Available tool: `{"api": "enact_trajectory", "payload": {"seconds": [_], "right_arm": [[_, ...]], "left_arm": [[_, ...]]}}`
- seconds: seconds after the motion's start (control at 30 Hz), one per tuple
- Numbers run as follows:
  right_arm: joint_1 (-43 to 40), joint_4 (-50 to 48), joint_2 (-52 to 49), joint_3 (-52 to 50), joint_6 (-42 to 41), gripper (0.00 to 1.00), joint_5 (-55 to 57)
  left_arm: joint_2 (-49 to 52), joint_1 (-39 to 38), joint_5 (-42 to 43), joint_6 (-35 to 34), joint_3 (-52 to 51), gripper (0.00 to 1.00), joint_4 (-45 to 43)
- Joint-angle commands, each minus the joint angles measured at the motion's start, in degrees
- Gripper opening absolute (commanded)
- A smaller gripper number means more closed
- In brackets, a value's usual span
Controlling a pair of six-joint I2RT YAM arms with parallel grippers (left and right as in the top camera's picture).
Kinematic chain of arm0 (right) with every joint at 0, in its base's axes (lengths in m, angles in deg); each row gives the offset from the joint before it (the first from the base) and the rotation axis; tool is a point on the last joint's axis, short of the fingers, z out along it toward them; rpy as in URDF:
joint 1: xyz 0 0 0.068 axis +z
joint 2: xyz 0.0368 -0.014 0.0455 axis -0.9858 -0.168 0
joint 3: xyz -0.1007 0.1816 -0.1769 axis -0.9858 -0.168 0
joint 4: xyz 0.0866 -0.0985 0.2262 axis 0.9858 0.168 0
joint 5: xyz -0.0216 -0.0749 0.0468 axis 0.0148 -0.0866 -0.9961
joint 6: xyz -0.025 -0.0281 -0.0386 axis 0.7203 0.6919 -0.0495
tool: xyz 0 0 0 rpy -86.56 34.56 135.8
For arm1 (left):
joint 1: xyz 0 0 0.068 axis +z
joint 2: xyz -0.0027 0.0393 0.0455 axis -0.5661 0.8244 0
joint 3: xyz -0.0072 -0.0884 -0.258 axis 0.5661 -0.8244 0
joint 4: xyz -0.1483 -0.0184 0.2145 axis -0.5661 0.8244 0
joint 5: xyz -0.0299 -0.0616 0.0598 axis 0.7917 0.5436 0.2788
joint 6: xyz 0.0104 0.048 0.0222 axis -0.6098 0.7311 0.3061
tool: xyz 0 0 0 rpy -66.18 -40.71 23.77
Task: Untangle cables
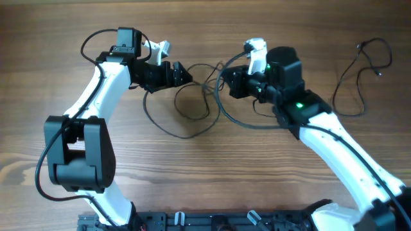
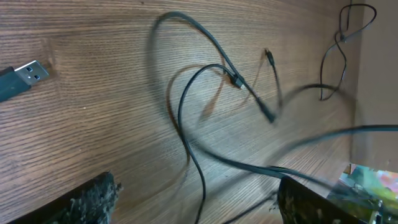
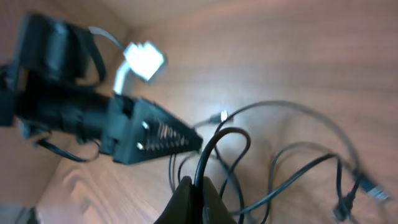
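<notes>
Here, two white-and-black robot arms reach over a wooden table [image 1: 225, 173]. Between their ends lie the cables [image 1: 192, 112], thin black cords in loose, crossing loops on the wood.

The left gripper [image 1: 182, 73] has its fingers spread wide apart. The loops lie just ahead of its tips. One blurred cord passes close by a finger, and it is unclear whether it touches. In the left wrist view, a silver USB plug [image 2: 23, 76] lies off to the left of the fingers.

The right gripper [image 1: 232, 83] has its fingers pressed together on one black cord. The cord arches up out of the tips and drops into the tangle in front. Well beyond this gripper, on its outer side, a lone cord [image 1: 363, 64] lies apart from the tangle.
</notes>
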Motion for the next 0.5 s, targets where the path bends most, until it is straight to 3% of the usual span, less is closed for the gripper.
{"api": "enact_trajectory", "payload": {"seconds": [0.0,0.47], "right_arm": [[0.0,-1.4,-3.9,0.7,-3.6,0.04,-6.4],[0.0,-11.6,-5.1,0.7,-3.5,0.04,-15.1]], "left_arm": [[0.1,-0.1,1.2,1.3,-0.4,0.8,-0.2],[0.1,-0.1,0.6,1.3,-0.4,0.71,-0.2]]}}
